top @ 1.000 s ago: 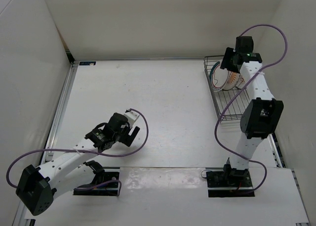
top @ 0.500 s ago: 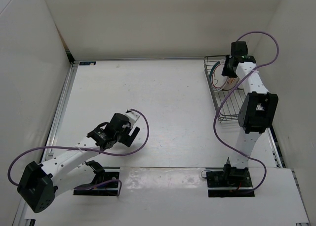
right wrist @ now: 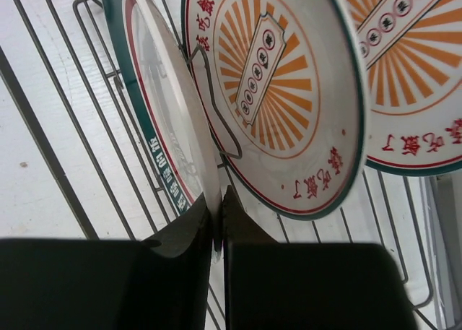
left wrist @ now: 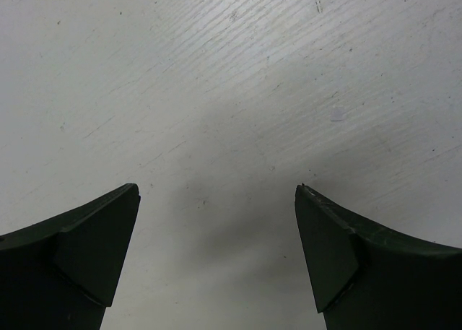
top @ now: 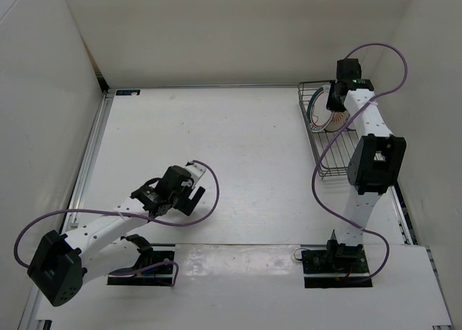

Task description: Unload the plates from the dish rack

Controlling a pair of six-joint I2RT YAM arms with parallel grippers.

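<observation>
White green-banded plate (right wrist: 155, 128); orange-sunburst plates (right wrist: 281, 92); grey wire rack (top: 332, 148).

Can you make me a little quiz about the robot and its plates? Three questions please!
1. True or false: the left gripper is holding a plate.
2. How many small round white plates stand in the grey wire dish rack? A) one B) two C) three
3. Fill in: the right gripper is ____ on the edge of the green-banded plate.

Key
1. False. Its fingers are spread wide over the bare white table.
2. C. One has a dark green rim band and two have an orange sunburst.
3. Shut. Its fingers pinch that plate's rim.
</observation>
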